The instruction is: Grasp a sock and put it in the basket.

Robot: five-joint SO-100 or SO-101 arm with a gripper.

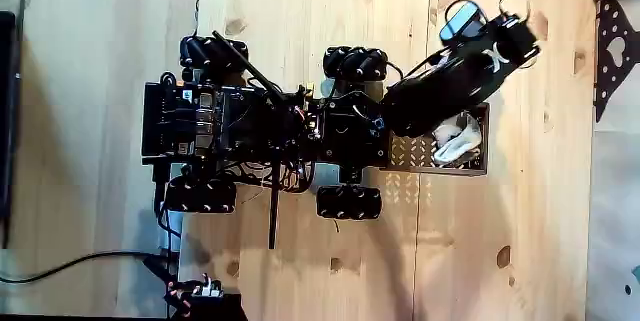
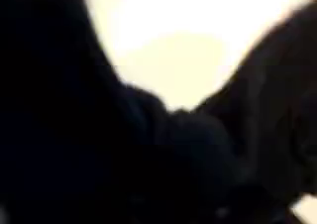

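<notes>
In the fixed view the black arm reaches from the wheeled robot [image 1: 270, 126] up and to the right, past the basket. Its gripper [image 1: 505, 23] hangs over bare wood beyond the basket's far corner. The wrist view is dark and blurred. Two black masses close in from left and right, and a dark soft lump, possibly the black sock [image 2: 188, 160], sits low between them against bright floor. Whether the jaws grip it is unclear. The brown mesh basket [image 1: 405, 151] is fixed to the robot's right end, partly under the arm.
A white sock [image 1: 455, 141] lies in the right half of the basket. Black wheels [image 1: 355, 61] stick out on both sides of the robot. A black perforated plate [image 1: 612, 46] lies at the right edge. A cable [image 1: 70, 259] runs along the lower left.
</notes>
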